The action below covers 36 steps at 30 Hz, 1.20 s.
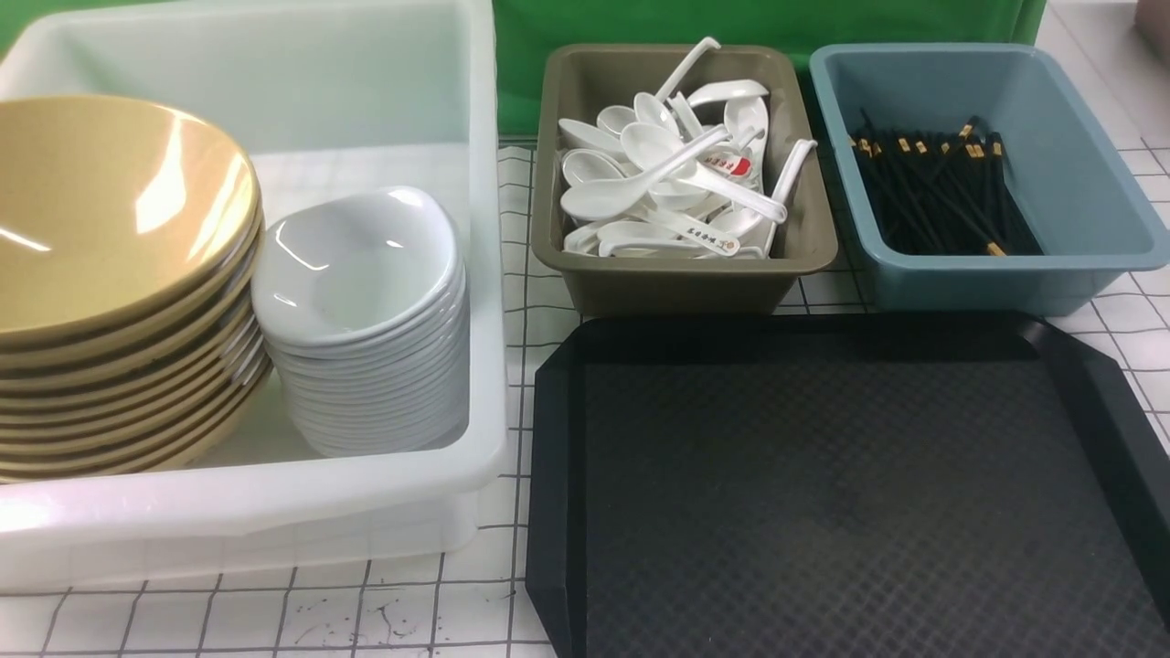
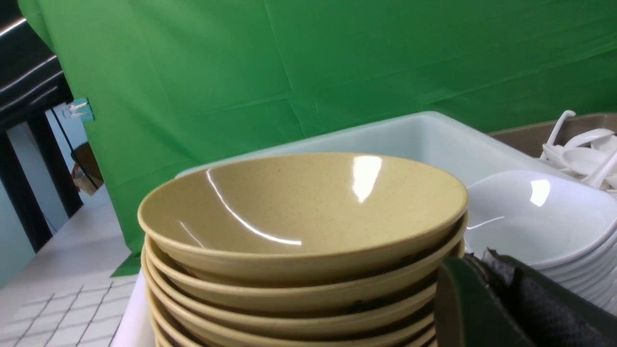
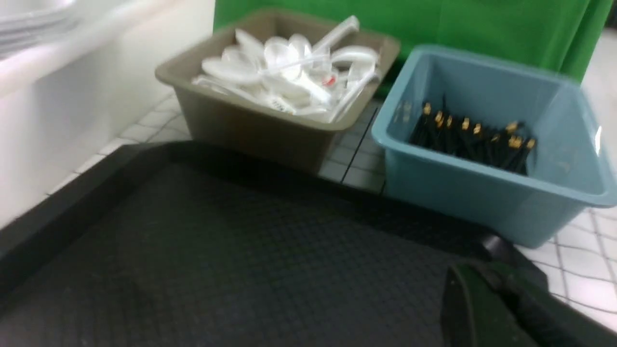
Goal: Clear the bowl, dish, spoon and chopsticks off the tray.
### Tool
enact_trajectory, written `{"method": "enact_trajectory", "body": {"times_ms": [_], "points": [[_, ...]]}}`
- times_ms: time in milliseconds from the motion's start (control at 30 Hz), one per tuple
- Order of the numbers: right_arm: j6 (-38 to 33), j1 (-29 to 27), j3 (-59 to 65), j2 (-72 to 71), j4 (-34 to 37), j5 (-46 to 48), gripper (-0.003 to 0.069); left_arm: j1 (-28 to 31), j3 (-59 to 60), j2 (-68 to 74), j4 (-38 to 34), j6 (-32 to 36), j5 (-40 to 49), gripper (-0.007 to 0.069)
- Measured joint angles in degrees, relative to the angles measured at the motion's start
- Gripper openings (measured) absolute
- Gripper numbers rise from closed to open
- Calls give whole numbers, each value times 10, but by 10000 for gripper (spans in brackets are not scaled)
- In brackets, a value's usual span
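the black tray [image 1: 850,493] lies bare on the gridded tabletop [image 1: 274,612]. the mustard bowl [image 1: 101,210] tops a stack of like bowls in the white tub [image 1: 274,493], beside a stack of white dishes [image 1: 361,265]. white spoons [image 1: 672,174] fill the olive bin [image 1: 681,279], and black chopsticks [image 1: 937,187] lie in the blue bin [image 1: 1088,183]. the left gripper [image 2: 501,299] sits just beside the bowl stack, the right gripper [image 3: 501,308] over the tray's corner; only a sliver of each shows, but the left is shut and the right nearly shut.

My way over the tray [image 1: 823,493] at lower right is open. Behind it, upper right, two bins [image 1: 681,274] [image 1: 978,274] wall the far edge; the tub [image 1: 274,493] blocks the left.
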Motion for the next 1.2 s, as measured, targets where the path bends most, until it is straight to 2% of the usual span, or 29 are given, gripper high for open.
{"method": "enact_trajectory", "body": {"times_ms": [167, 267, 400, 500, 633, 1200], "points": [[-9, -4, 27, 14, -48, -37, 36, 0, 1, -1, 0, 0, -1, -13], [-7, -24, 47, 7, -54, -75, 36, 0, 1, -1, 0, 0, 0, -13], [35, -81, 101, -10, -73, -118, 36, 0, 1, -1, 0, 0, 0, -13], [68, -103, 136, -10, -81, -136, 38, 0, 1, -1, 0, -1, 0, -13], [84, -104, 138, -10, -91, -107, 40, 0, 1, -1, 0, -4, 0, -13], [87, -107, 138, -10, -93, -104, 47, 0, 1, -1, 0, -3, 0, -13]]}}
